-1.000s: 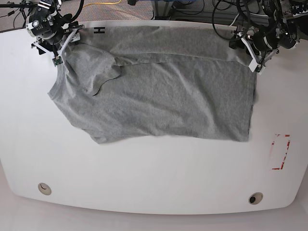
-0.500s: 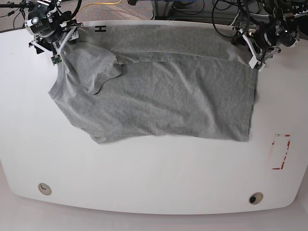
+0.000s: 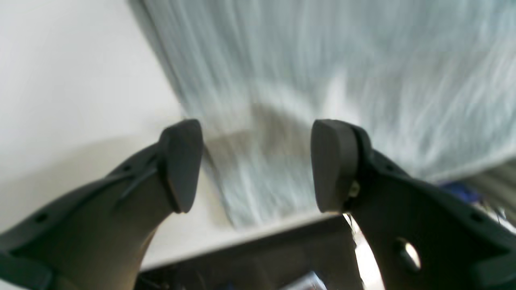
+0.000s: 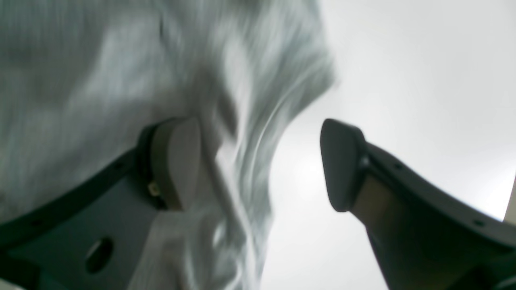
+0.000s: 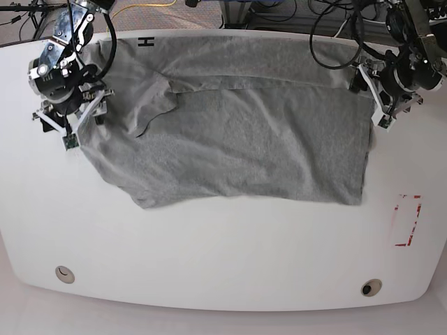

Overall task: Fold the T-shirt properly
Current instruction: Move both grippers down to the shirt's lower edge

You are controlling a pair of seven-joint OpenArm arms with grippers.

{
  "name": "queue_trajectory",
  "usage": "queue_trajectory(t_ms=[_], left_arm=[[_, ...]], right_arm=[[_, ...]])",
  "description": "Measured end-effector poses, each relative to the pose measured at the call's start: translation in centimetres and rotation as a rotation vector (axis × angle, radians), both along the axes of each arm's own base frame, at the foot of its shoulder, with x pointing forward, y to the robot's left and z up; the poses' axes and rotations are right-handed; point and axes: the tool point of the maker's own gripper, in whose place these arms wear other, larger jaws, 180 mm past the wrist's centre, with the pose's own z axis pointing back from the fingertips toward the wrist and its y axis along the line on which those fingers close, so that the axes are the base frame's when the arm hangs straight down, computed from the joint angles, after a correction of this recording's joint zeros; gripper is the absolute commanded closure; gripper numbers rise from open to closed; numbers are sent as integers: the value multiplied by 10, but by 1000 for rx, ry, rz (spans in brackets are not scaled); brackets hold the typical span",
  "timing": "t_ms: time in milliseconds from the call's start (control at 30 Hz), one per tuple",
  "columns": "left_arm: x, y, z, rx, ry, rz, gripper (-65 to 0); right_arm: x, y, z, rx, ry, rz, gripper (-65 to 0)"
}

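Observation:
The grey T-shirt (image 5: 237, 132) lies spread on the white table (image 5: 223, 244), with its far strip folded over and a dark letter H (image 5: 145, 42) near the far left corner. One sleeve (image 5: 140, 101) is folded in on the left. My right gripper (image 5: 70, 134) hovers at the shirt's left edge, open, with the cloth edge (image 4: 250, 133) running between its fingers (image 4: 342, 165), apparently ungripped. At the shirt's right edge my left gripper (image 5: 383, 117) stands open above the cloth (image 3: 322, 72). Its gap (image 3: 258, 165) holds nothing. Both wrist views are blurred.
A red-outlined mark (image 5: 407, 220) sits on the table at the right. Two round holes (image 5: 64, 273) (image 5: 371, 287) lie near the front edge. Cables and arm bases crowd the far edge (image 5: 279, 14). The table's edge (image 3: 250, 237) shows just below the left gripper.
Both grippers have moved from the shirt's far corners toward the front along its side edges. The shirt itself has barely shifted.

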Motion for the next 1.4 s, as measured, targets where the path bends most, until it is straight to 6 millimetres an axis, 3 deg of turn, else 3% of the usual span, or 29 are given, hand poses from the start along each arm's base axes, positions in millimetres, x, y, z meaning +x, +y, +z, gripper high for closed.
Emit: queue_trajectory(t_ms=[167, 333, 567, 800, 1033, 1233, 1400], left_arm=[[37, 4, 23, 15, -92, 10, -389], [77, 3, 55, 10, -219, 12, -389], [105, 4, 83, 11, -316, 15, -389], [108, 15, 83, 60, -307, 43, -389], [105, 29, 79, 134, -276, 83, -389], [122, 26, 88, 101, -338, 86, -389], [130, 36, 77, 105, -303, 120, -389]], right_arm=[[42, -17, 6, -22, -22, -53, -433], [85, -27, -5, 30, -32, -76, -433], [128, -36, -27, 150, -48, -77, -431], [131, -27, -59, 243, 20, -85, -431], [133, -7, -65, 282, 20, -73, -431], [136, 11, -70, 323, 6, -60, -431], [135, 18, -80, 360, 1, -60, -428]])
